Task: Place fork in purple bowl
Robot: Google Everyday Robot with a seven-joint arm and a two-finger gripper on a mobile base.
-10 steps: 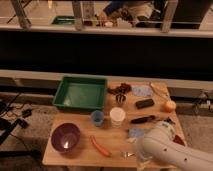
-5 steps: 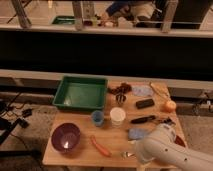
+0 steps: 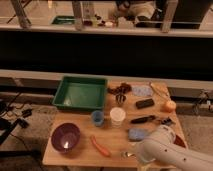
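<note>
The purple bowl (image 3: 65, 136) stands at the front left of the wooden table (image 3: 80, 156), round and dark with a paler inside, holding nothing. A small shiny bit of the fork (image 3: 126, 154) shows at the table's front edge, right of the orange carrot-like stick (image 3: 100, 146). My white arm (image 3: 162, 152) fills the front right corner. My gripper (image 3: 135, 155) is at the arm's left end, right beside the fork and mostly hidden by the arm. The bowl is more than a bowl's width to the left of the fork.
A green tray (image 3: 80, 93) sits at the back left. A blue cup (image 3: 97, 118) and a white cup (image 3: 117, 116) stand mid-table. A blue sponge (image 3: 136, 134), a black-handled utensil (image 3: 144, 119), a black block (image 3: 145, 103) and an orange ball (image 3: 170, 105) lie on the right.
My arm has shifted slightly downward. The objects on the table have not moved.
</note>
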